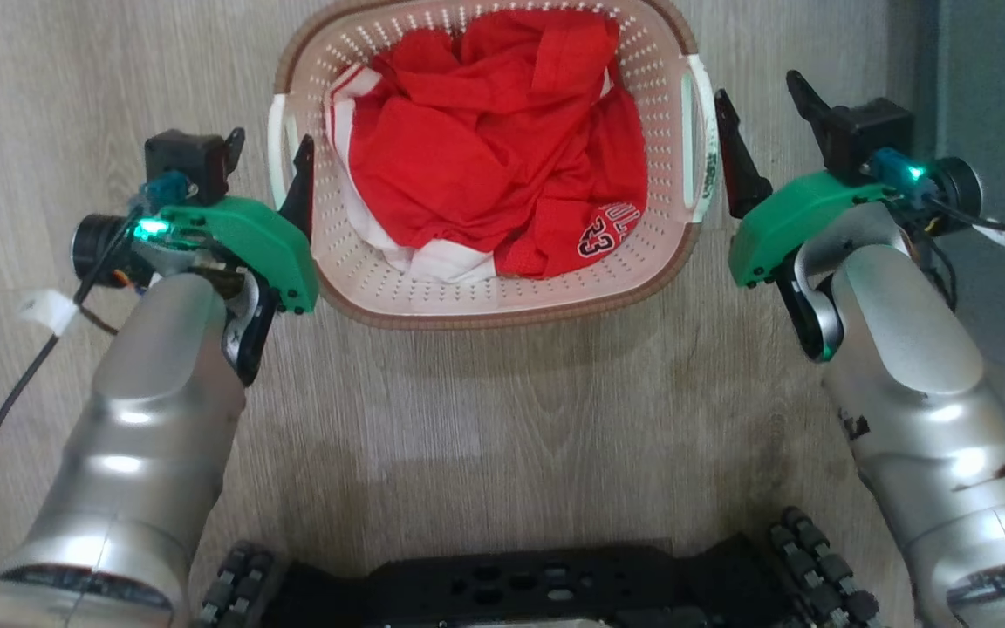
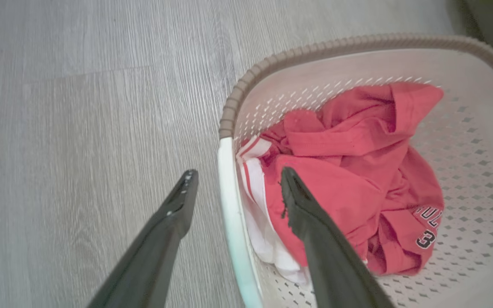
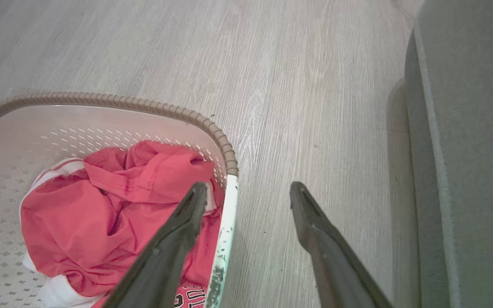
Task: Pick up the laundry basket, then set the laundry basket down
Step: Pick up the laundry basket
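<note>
Two spread grippers bracket the laundry basket (image 1: pixel 485 318), which rests on the wood floor (image 1: pixel 502 410): left gripper (image 2: pixel 239 173) astride the left handle (image 2: pixel 229 205), right gripper (image 3: pixel 248 186) just beside the right handle (image 3: pixel 226 214). Grasping seems pending; next, the right should straddle its handle, then both close and lift level.

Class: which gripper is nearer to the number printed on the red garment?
Right. The right gripper is beside the right handle, on the side of the laundry basket where the number lies; the left gripper straddles the left handle, across the basket.
</note>
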Motion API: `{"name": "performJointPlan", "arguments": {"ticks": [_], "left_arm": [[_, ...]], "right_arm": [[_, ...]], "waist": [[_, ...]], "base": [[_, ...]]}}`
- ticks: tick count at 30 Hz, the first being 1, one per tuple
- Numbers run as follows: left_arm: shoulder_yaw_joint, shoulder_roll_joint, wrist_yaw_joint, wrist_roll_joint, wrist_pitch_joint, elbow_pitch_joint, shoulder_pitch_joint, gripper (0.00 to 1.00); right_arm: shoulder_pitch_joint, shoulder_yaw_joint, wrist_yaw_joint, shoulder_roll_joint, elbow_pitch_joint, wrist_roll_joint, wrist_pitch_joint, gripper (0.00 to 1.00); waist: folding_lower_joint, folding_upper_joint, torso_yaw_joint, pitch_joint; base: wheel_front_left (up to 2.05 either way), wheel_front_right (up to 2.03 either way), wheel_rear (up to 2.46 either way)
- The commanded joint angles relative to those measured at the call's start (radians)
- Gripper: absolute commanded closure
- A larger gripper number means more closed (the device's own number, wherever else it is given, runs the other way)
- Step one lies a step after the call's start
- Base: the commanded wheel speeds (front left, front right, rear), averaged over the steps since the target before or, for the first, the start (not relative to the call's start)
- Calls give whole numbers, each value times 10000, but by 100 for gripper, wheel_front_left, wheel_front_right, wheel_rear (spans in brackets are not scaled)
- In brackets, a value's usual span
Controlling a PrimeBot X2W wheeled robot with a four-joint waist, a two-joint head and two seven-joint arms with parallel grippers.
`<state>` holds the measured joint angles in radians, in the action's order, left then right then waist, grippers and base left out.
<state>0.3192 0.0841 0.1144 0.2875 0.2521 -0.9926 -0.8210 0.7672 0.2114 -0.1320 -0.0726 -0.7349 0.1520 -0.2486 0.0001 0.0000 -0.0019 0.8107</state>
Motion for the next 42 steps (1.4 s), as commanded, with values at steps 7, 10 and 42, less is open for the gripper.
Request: {"name": "performJointPlan", "arguments": {"ticks": [7, 10, 42], "left_arm": [[80, 161, 117, 101, 96, -1199, -698, 0], [147, 126, 141, 236, 96, -1599, -1009, 0], [2374, 270, 162, 3790, -1442, -1702, -1604, 100]], "right_arm": [[239, 822, 13, 221, -542, 541, -131, 0], [486, 1098, 13, 221, -943, 771, -131, 0], [1994, 2751, 13, 223, -3907, 2557, 272, 100]], "waist": [[-1, 0, -20, 438], [-1, 0, -4, 579], [-1, 0, 59, -269]], "base": [[0, 0, 0], [0, 0, 0], [0, 0, 0]]}}
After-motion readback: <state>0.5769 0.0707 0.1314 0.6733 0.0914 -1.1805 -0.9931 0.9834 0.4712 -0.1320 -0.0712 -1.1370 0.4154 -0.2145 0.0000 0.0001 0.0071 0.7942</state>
